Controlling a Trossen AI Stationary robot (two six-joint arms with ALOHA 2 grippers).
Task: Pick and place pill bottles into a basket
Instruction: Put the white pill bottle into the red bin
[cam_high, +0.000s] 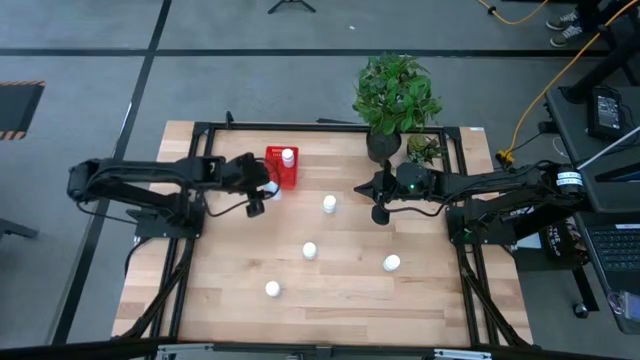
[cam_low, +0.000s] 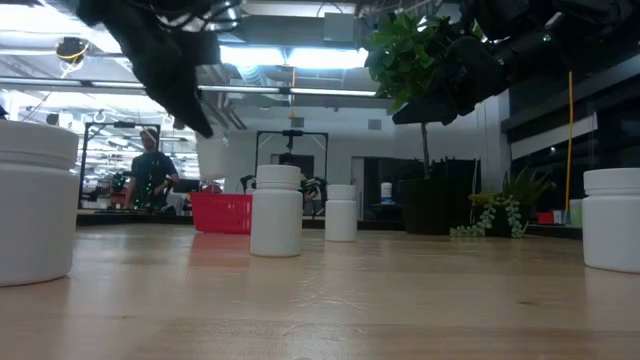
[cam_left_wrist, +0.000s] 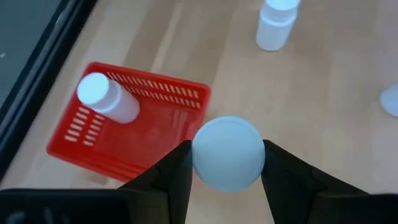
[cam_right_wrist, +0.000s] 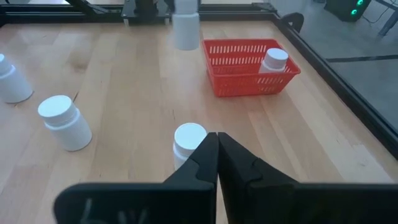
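The red basket (cam_high: 283, 170) stands at the table's far left with one white pill bottle (cam_high: 288, 157) upright in it; both also show in the left wrist view, the basket (cam_left_wrist: 155, 118) and the bottle (cam_left_wrist: 106, 96). My left gripper (cam_high: 266, 192) is shut on another pill bottle (cam_left_wrist: 228, 152) just by the basket's near side. My right gripper (cam_right_wrist: 216, 144) is shut and empty, near the plant pot, just short of a loose bottle (cam_right_wrist: 188, 140). Several more bottles stand upright on the table, at mid-table (cam_high: 329, 204) and farther toward the near edge (cam_high: 310, 250) (cam_high: 391, 263) (cam_high: 272, 289). My left gripper pinches the bottle between its two fingers (cam_left_wrist: 177, 168), one on each side of the body just below the cap (cam_left_wrist: 228, 152). The fingers come from above, pointing down. The bottle is upright and lifted clear of the table, seen from the right wrist view (cam_right_wrist: 185, 28) beside the basket.
A dark pot with a green plant (cam_high: 392, 105) stands at the far edge, right of centre, with a smaller plant (cam_high: 425, 150) beside it. A black frame (cam_high: 200, 130) runs around the table. A person stands in the room beyond (cam_low: 150, 165).
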